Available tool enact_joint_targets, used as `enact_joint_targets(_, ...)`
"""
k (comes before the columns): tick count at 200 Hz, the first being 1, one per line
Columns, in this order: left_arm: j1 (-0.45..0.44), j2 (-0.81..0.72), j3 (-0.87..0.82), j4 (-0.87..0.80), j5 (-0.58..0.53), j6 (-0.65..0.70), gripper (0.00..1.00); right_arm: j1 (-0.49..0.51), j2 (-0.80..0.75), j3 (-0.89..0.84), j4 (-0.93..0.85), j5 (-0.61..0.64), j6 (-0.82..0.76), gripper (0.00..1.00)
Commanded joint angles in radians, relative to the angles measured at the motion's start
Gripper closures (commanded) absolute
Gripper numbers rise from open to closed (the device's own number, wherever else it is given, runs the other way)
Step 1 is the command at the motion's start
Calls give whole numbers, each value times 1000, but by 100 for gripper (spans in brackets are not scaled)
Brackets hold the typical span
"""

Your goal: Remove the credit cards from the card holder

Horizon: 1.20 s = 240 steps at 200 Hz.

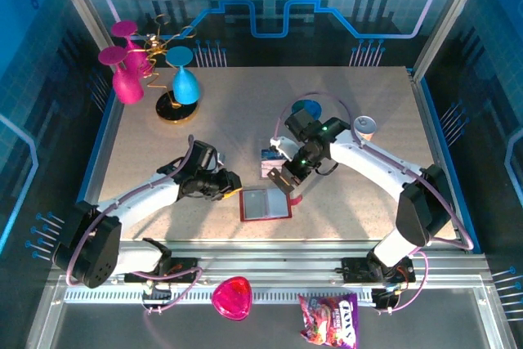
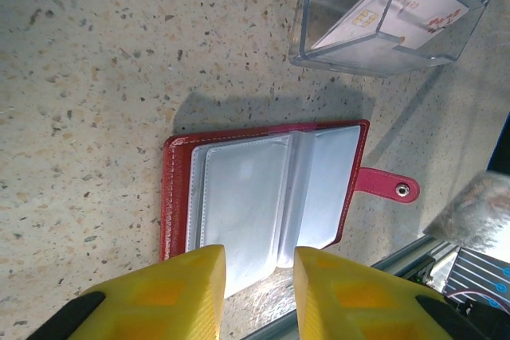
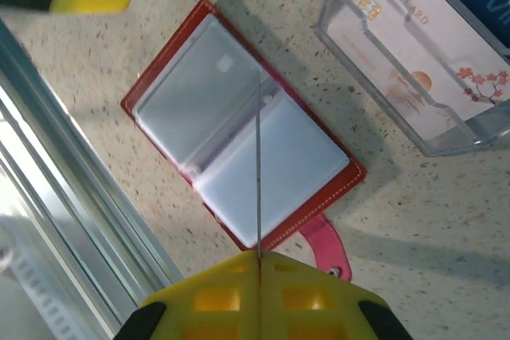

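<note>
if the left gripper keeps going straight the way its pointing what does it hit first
Most likely the open card holder: the left gripper, fingers apart, points straight at it with nothing in between. Depth is unclear, so it might touch the table just short of it.

table [image 2: 96,61]: speckled stone-look top, matt, slightly grainy
card holder [image 2: 263,189]: dark red leather-like cover, fine grain, pale stitching at edge
pockets [image 3: 191,101]: greyish clear plastic film, smooth, soft sheen
snap tab [image 2: 386,186]: bright pink leather-like stuff, small shiny metal stud
clear stand [image 2: 382,37]: hard transparent plastic, glossy, smooth
pale card [image 3: 406,61]: smooth printed plastic, gilt chip patch
edge-on card [image 3: 259,165]: thin, stiff, bright along edge
left gripper [image 2: 259,264] fingers [image 2: 171,288]: matt yellow plastic
right gripper [image 3: 259,256] fingers [image 3: 215,300]: matt yellow plastic, black behind
rail [image 3: 72,197]: silvery metal, brushed sheen
snack bag [image 1: 328,320]: glossy crinkled foil
</note>
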Motion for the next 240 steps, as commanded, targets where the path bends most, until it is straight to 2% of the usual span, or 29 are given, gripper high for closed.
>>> enact_joint_targets(1, 11, -24, -16, -49, -14, 29, 72, 7, 25, 74, -158, 31, -330, 100)
enact_joint_targets(34, 14, -39, -16, -60, -22, 34, 72, 15, 73, 158, -264, 86, -499, 100)
enact_joint_targets(67, 19, -59, -22, -59, -36, 33, 72, 20, 72, 186, -288, 124, -611, 100)
enact_joint_targets(140, 22, -87, -60, 1, -39, -17, 68, 14, 142, 278, -323, 208, -706, 100)
enact_joint_targets(240, 29, -89, -65, 19, -60, -39, 66, -25, 374, 628, -442, 203, -791, 100)
